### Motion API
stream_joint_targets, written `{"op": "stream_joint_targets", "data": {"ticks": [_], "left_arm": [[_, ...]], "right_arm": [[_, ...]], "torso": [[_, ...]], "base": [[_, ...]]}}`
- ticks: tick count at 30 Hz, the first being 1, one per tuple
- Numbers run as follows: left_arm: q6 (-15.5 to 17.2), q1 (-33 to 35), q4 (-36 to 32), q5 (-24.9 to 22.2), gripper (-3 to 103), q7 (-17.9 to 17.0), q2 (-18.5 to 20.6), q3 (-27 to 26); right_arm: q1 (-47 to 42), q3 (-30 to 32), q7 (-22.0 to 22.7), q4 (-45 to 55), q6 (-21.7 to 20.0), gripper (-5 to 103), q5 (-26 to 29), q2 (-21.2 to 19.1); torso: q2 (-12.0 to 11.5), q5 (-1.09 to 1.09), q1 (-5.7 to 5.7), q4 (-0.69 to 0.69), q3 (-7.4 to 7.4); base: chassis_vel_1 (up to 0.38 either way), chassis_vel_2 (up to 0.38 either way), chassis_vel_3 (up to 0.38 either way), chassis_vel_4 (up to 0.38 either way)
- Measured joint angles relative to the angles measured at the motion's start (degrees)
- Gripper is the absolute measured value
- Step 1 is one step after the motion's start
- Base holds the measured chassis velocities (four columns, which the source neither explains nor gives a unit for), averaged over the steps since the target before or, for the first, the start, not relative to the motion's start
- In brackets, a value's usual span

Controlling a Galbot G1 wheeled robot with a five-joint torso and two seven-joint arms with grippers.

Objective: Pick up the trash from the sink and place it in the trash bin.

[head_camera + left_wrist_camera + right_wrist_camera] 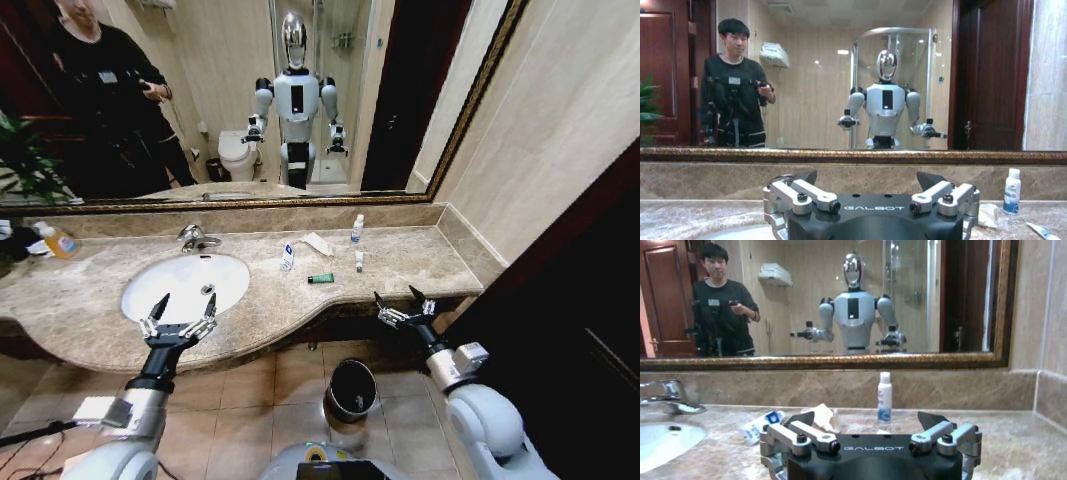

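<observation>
Left hand point(178, 322) hovers over the near rim of the sink point(140, 300), fingers spread, holding nothing. The basin itself looks bare apart from the drain; the trash lies on the bench point(80, 300) to the right of the sink.

Going rightward:
- Lying bottle point(287, 257), white with a blue label, is on its side near the faucet, long axis running roughly front to back, slightly tilted. It is likely light, smooth and apt to roll, so pinch across the body at mid-length.
- White packet point(318, 244) sits just behind and right of it, flat and lying diagonally. It is probably thin and floppy, hard to get under, so an edge pinch seems best.
- Green tube point(321, 278) lies nearest the bench front, long axis left-right; which end carries the cap is too small to tell. It looks soft and squeezable; grip across the middle.
- Upright bottle point(357, 229) stands near the back wall, axis vertical. It would tip easily; take it from the side, low on the body.
- White tube point(359, 261) lies in front of it, axis front to back, small and light.

Right hand point(403, 307) hangs off the bench's front right edge, fingers spread and empty. Bin point(351, 389) stands on the floor below, between the arms, opening up.
</observation>
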Motion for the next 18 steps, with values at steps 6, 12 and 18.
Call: {"op": "stream_joint_targets", "data": {"ticks": [6, 12, 18], "left_arm": [[0.0, 0.0, 0.0, 0.0, 100, 0.0, 0.0, 0.0], [0.0, 0.0, 0.0, 0.0, 100, 0.0, 0.0, 0.0], [0.0, 0.0, 0.0, 0.0, 100, 0.0, 0.0, 0.0]], "right_arm": [[0.2, 0.2, 0.4, 0.0, -0.5, 100, 0.2, -0.5], [6.0, -3.2, 4.2, -2.2, -6.8, 100, 5.4, -4.5], [24.1, -12.6, 8.4, -12.4, -10.4, 100, 13.2, -11.7]], "torso": [[0.0, 0.00, 0.00, -0.01, 0.00], [0.0, 0.00, -0.01, -0.01, 0.00], [0.0, -0.01, 0.01, 0.01, 0.01]], "base": [[0.000, 0.000, 0.000, 0.000], [0.000, 0.000, 0.000, 0.000], [0.000, 0.000, 0.000, 0.000]]}}
